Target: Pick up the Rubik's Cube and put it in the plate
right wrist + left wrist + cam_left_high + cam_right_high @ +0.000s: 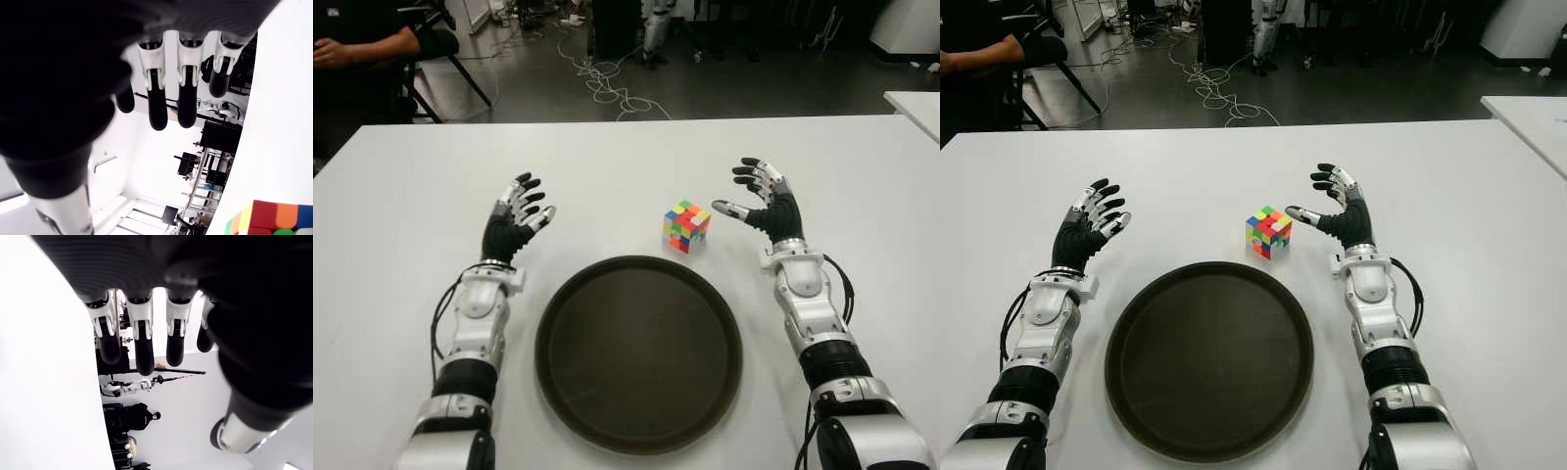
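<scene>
Multicoloured Rubik's Cube sits on the white table, just beyond the far rim of the round dark brown plate, slightly toward the robot's right. Cube not on plate; the two close but apart.

Right hand is just to the right of the cube, fingers spread and holding nothing; thumb tip points at the cube, small gap between them (right wrist view confirms: straight fingers, a corner of the cube showing at frame edge).

Left hand shows left of the plate's far edge, well apart from the cube, fingers extended and loosely apart, nothing in them.

Background: a person's arm at far left, cables on floor.
</scene>
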`<control>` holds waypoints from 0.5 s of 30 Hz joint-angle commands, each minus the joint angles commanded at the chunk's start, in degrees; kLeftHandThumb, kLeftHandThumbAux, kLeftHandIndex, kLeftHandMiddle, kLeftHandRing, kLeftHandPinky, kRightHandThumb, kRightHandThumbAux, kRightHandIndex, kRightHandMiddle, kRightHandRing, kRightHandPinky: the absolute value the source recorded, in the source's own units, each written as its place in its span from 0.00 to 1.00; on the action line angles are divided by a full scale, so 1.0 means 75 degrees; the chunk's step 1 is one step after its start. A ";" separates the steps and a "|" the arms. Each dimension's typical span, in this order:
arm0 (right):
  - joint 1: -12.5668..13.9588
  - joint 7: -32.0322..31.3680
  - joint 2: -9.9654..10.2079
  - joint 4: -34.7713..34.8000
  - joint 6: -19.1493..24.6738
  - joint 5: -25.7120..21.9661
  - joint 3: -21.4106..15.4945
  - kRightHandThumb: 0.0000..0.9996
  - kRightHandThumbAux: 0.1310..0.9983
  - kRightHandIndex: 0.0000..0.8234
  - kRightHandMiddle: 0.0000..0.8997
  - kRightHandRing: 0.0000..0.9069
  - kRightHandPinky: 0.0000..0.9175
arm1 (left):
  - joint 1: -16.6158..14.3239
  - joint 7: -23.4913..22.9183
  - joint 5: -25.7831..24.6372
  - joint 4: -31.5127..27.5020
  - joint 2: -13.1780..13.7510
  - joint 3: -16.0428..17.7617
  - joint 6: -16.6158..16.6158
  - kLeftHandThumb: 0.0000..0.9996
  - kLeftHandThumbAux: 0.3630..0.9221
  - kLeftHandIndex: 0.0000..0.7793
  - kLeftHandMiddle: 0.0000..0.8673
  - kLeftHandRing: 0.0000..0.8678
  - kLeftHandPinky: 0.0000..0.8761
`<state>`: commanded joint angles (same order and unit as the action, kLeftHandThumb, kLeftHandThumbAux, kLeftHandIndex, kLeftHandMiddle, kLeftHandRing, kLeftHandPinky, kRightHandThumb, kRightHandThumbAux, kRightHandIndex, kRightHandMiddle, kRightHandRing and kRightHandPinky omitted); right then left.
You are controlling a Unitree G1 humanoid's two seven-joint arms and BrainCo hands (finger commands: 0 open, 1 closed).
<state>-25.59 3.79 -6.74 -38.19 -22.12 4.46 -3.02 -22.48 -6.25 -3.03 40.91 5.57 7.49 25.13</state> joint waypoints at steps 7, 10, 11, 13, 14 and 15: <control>0.0033 0.0178 -0.0029 0.0035 -0.0082 0.0201 0.0059 0.02 0.80 0.29 0.33 0.27 0.19 | 0.0024 -0.0006 -0.0046 -0.0020 -0.0036 0.0031 -0.0003 0.15 0.70 0.15 0.20 0.20 0.19; 0.0094 0.0371 -0.0011 0.0108 -0.0243 0.0355 0.0092 0.04 0.81 0.30 0.33 0.27 0.18 | 0.0059 -0.0004 -0.0054 -0.0061 -0.0036 0.0042 -0.0015 0.15 0.69 0.14 0.20 0.20 0.19; 0.0111 0.0428 -0.0006 0.0127 -0.0298 0.0398 0.0099 0.04 0.81 0.30 0.33 0.27 0.18 | 0.0070 -0.0004 -0.0055 -0.0081 -0.0034 0.0042 -0.0025 0.15 0.69 0.14 0.20 0.20 0.19; 0.0318 0.0978 0.0047 0.0394 -0.0887 0.0832 0.0199 0.03 0.80 0.31 0.33 0.28 0.18 | 0.0084 0.0001 -0.0049 -0.0111 -0.0031 0.0038 -0.0050 0.15 0.69 0.14 0.20 0.20 0.18; 0.0484 0.1318 0.0127 0.0760 -0.1146 0.1154 0.0294 0.02 0.80 0.30 0.33 0.28 0.18 | 0.0088 0.0002 -0.0049 -0.0119 -0.0032 0.0038 -0.0059 0.15 0.68 0.14 0.19 0.19 0.18; 0.0596 0.1554 0.0183 0.1014 -0.1309 0.1377 0.0363 0.01 0.80 0.31 0.33 0.28 0.18 | 0.0091 0.0002 -0.0049 -0.0126 -0.0033 0.0038 -0.0066 0.15 0.69 0.14 0.19 0.19 0.18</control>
<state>-21.12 15.44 -5.37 -30.58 -31.94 14.78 -0.30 -21.80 -6.24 -3.40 39.96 5.32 7.78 24.64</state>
